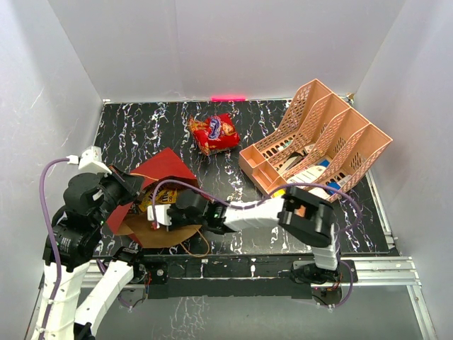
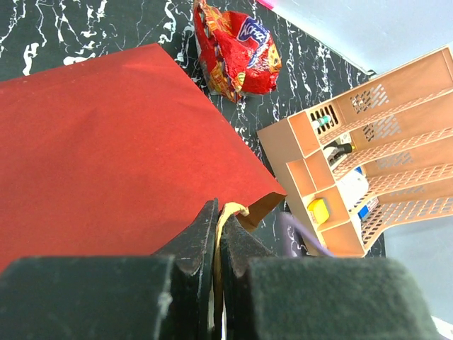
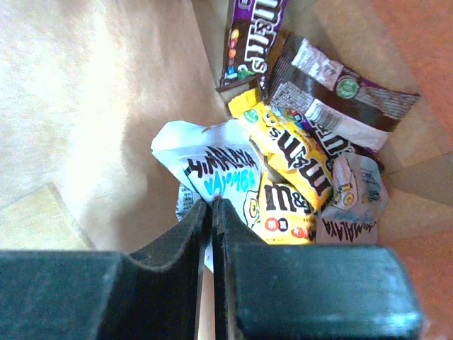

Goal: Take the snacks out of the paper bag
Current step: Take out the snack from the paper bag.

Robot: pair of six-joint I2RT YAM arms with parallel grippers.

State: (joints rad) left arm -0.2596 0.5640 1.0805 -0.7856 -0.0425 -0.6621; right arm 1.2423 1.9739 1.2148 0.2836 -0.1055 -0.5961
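**A:** Layout, largest first?

**B:** Black marbled table (image 1: 141, 120). The red paper bag (image 1: 166, 170) lies on its side at the near left edge, mouth facing right. The peach organizer (image 1: 318, 142) is at far right, well apart. The chip bag (image 1: 214, 133) is already out, on the table beyond the paper bag.

**A:** Inside the bag?

**B:** A heap of small packets against the kraft bottom.
- The purple packet (image 3: 251, 35) is deepest, with the brown packet (image 3: 340, 99) to its right.
- The yellow packet (image 3: 290, 152) is in the middle, long axis diagonal from far-left to near-right.
- The white packet (image 3: 212, 170) is nearest.

**A:** Claws?

**B:** The left gripper (image 2: 218, 212) is clenched on the bag's cord handle. The right gripper (image 3: 211, 205) reaches in through the mouth, jaws closed, apparently pinching the white packet's near edge.

**A:** Key relation?

**B:** The heap lies straight ahead of the right claw, slightly to its right, so the right arm is the nearer one. Judgement: the withdrawal should run back along the bag's axis, toward the mouth. Two things are in the way. The bag walls are close on both sides, and the yellow packet touches the white one and may drag along.
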